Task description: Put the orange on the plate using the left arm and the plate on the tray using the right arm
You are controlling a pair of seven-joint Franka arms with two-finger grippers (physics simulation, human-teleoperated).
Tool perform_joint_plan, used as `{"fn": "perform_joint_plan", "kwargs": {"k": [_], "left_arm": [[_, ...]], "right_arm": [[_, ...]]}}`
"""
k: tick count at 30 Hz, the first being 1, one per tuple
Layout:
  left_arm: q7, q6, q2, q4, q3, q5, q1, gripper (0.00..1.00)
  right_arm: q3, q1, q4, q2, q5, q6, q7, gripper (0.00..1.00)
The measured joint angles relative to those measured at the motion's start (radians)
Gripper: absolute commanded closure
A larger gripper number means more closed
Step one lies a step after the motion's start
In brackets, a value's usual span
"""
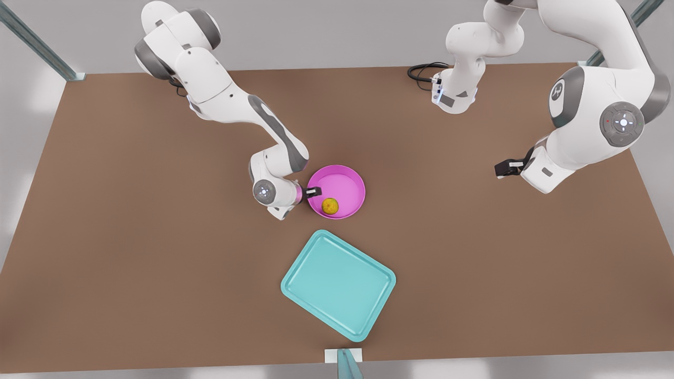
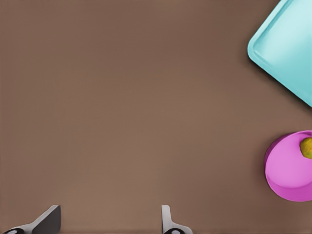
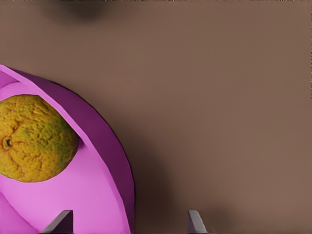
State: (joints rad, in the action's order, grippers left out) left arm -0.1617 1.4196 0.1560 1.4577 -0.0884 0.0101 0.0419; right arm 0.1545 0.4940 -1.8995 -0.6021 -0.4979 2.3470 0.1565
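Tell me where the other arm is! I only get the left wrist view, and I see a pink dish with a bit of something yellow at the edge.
Observer: The right gripper is at the plate, at its rim on the front view's left. Your left gripper waits far off at the front view's right.
Operator: Is it grabbing the plate?
Observer: Not shut. In the right wrist view its fingers stand open astride the rim, one inside the plate and one outside.
Operator: And the yellow thing?
Observer: That's the orange. It lies inside the plate, near the rim that faces the tray.
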Motion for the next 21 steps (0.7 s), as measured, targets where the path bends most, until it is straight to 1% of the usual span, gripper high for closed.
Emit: {"fn": "perform_joint_plan", "kwargs": {"k": [1,7,10,11,13,18,21], "left_arm": [[0.003,0.0,0.0,0.0,0.0,0.0,0.0,0.0],[0.017,-0.002,0.0,0.0,0.0,0.0,0.0,0.0],[0.023,-0.003,0.0,0.0,0.0,0.0,0.0,0.0],[0.025,-0.004,0.0,0.0,0.0,0.0,0.0,0.0],[0.028,-0.004,0.0,0.0,0.0,0.0,0.0,0.0],[0.034,-0.005,0.0,0.0,0.0,0.0,0.0,0.0],[0.037,-0.006,0.0,0.0,0.001,0.0,0.0,0.0]], "right_arm": [[0.0,-0.002,0.0,-0.001,-0.005,0.002,-0.001,0.43],[0.001,-0.01,0.011,-0.021,-0.015,0.006,0.013,0.47],[0.003,-0.011,0.016,-0.027,-0.018,0.006,0.02,0.58],[0.003,-0.011,0.016,-0.028,-0.02,0.005,0.022,0.66],[0.005,-0.011,0.019,-0.028,-0.03,0.005,0.022,0.78],[0.014,-0.012,0.023,-0.019,-0.041,0.004,0.022,0.79],[0.041,-0.028,0.029,-0.009,-0.062,0.003,0.025,0.79]]}}
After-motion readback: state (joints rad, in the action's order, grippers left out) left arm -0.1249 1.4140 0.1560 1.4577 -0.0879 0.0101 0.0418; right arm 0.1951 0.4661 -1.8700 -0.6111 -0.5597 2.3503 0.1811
